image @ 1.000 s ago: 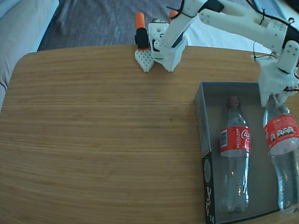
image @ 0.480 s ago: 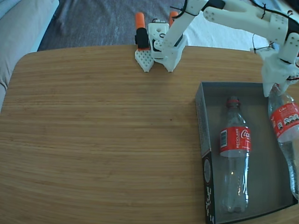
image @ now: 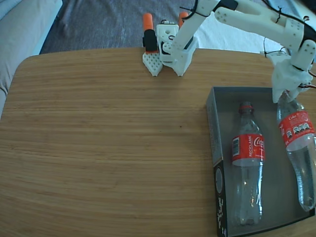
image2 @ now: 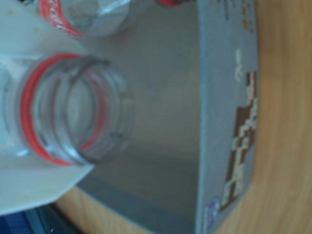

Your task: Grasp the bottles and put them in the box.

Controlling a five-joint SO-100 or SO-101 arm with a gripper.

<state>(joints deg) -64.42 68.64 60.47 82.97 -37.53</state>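
The box (image: pixel 211 123), dark grey inside, lies at the table's right in the fixed view. One bottle (image: pixel 248 163) with a red label and red neck ring lies lengthwise in its left half. My gripper (image: pixel 286 98) is shut on the neck of the second bottle (image: pixel 297 148), which slants over the box's right half with its base toward the near end. Whether it touches the floor I cannot tell. The wrist view looks down on this bottle's neck (image2: pixel 73 112) with its red ring, beside a white finger (image2: pixel 34 190). The other bottle (image2: pixel 83 14) and the box wall (image2: pixel 224 97) also show there.
The arm's white base (image: pixel 173 47) with orange parts is clamped at the far table edge. The wooden table (image: pixel 108 143) spreads wide to the left of the box. A pale cushion (image: pixel 19 34) lies beyond the far left corner.
The gripper swung right with the bottle, then came back left. The bottle's base, which reached past the box's near edge a second ago, now sits within the box outline.
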